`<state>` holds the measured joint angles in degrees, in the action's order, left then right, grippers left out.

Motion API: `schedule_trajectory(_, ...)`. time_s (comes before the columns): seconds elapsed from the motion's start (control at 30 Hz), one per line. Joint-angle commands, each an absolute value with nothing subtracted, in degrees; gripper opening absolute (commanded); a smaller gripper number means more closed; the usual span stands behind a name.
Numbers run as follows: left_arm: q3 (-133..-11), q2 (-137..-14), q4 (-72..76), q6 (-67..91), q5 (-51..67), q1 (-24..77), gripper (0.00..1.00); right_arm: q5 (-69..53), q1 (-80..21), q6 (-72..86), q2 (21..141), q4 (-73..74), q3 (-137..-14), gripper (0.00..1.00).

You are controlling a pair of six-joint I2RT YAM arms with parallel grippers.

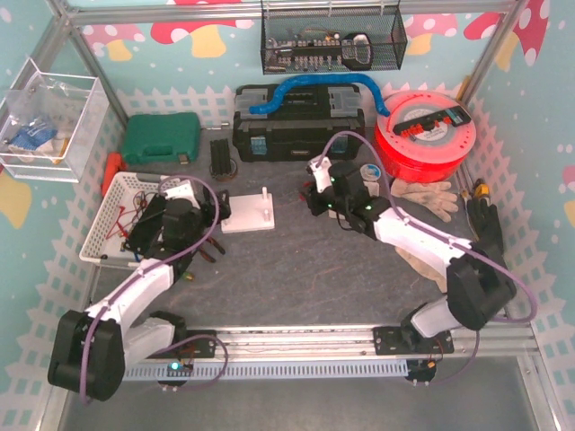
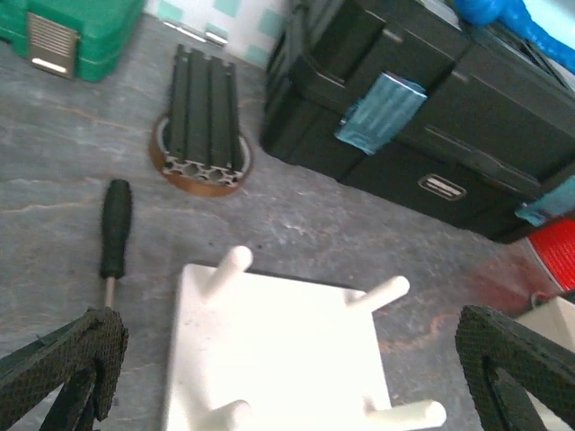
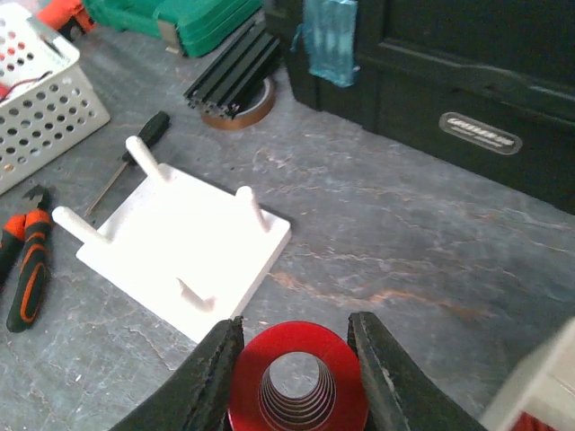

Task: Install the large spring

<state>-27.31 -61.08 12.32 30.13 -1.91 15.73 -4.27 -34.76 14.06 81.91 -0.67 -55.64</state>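
plainly the large spring (image 3: 297, 386) is in the right fingers (image 3: 211, 377), which are closed on its red outer coil from either side. the wrist camera looks straight down its bore, so its long axis runs roughly along the fingers, not across them. the white peg board (image 3: 189, 247) lies flat on the bench (image 3: 404, 233), ahead of those fingers and off to the left in the right wrist view, well apart from the spring. its four pegs (image 3: 252, 206) stand up off the plate. by my reading, the coming move turns on swinging the spring's open end over one peg and lining bore with peg before lowering.

the left fingers (image 2: 72, 359) are spread wide, holding nothing, and hover just over the near edge of the board, so the left arm is nearer the board though the right one carries the part. from above, the right arm (image 1: 404, 229) reaches forward and inward across the bench, its wrist to the right of the board.
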Motion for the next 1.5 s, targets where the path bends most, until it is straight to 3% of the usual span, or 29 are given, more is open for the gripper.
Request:
schedule_trajectory(0.0,-24.89,-59.87,15.19,30.83,-2.35,13.55,0.99,-4.32,-37.24,11.93,86.91,-4.65,-60.62,0.00)
schedule_trajectory(0.27,-17.43,-55.78,25.03,26.45,-0.52,13.56,0.99,0.12,-40.15,9.84,96.71,-4.77,-68.75,0.00)
schedule_trajectory(0.67,-15.48,-55.09,30.76,22.09,5.95,13.71,0.99,3.48,-41.21,7.56,111.04,-0.80,-82.47,0.00)
schedule_trajectory(1.47,-14.59,-53.40,31.24,21.78,4.47,13.73,0.99,-1.56,-41.76,7.73,120.41,3.84,-92.26,0.00)
